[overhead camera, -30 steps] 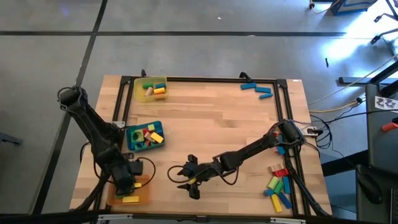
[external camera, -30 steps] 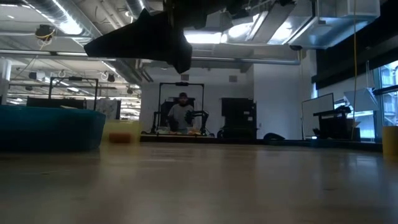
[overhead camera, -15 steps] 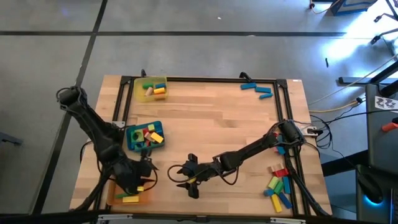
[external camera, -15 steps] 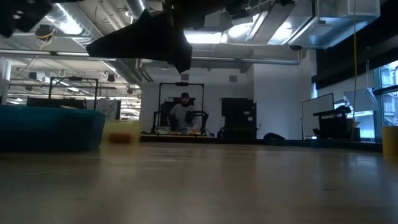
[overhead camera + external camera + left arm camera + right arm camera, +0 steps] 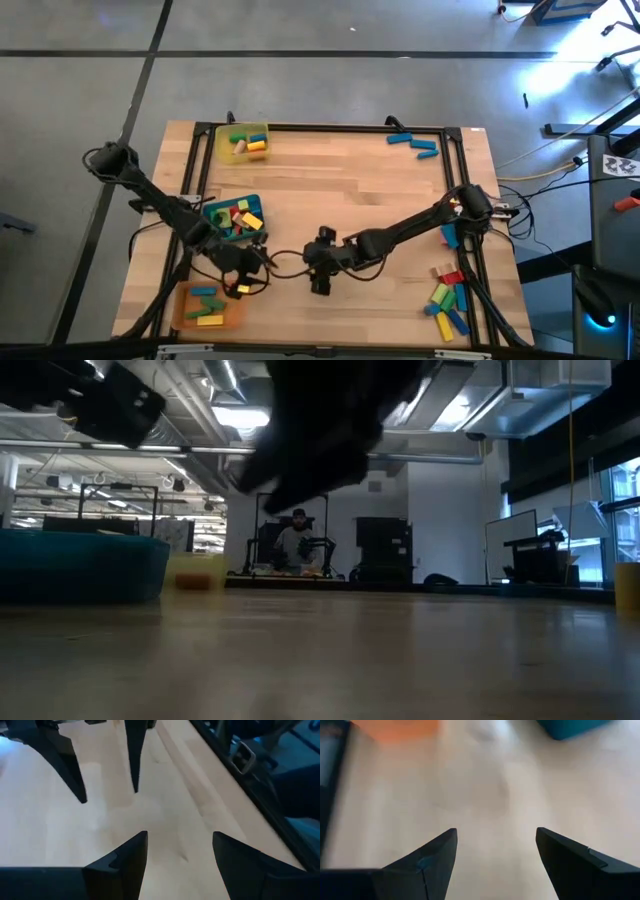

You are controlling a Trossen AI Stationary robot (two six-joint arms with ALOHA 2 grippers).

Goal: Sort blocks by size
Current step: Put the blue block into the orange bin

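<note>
I see a broad stretch of bare pale wood planks across the middle of the table [image 5: 350, 190], smooth and lightly grained, bounded by a thin black frame along the edges. My left gripper [image 5: 243, 283] hangs over the wood toward 7 o'clock, between the blue tray [image 5: 212, 213] and the orange tray [image 5: 185, 312], its dark tapered fingers [image 5: 127, 860] spread apart with nothing between them. My right gripper [image 5: 320, 281] sits just past it toward 6 o'clock, fingers [image 5: 432, 857] likewise spread and empty over bare wood; the two grippers are near each other and cables loop between them. The blocks [image 5: 447, 297] lie in several places: a loose pile of yellow, green, blue and red pieces at 4 o'clock by the frame, a few blue ones at 1 o'clock, and others inside the yellow tray [image 5: 222, 148] at 11 o'clock, the blue tray at 9 o'clock and the orange tray at 7 o'clock. In the low view a person [image 5: 294, 540] sits far off in the room behind.
</note>
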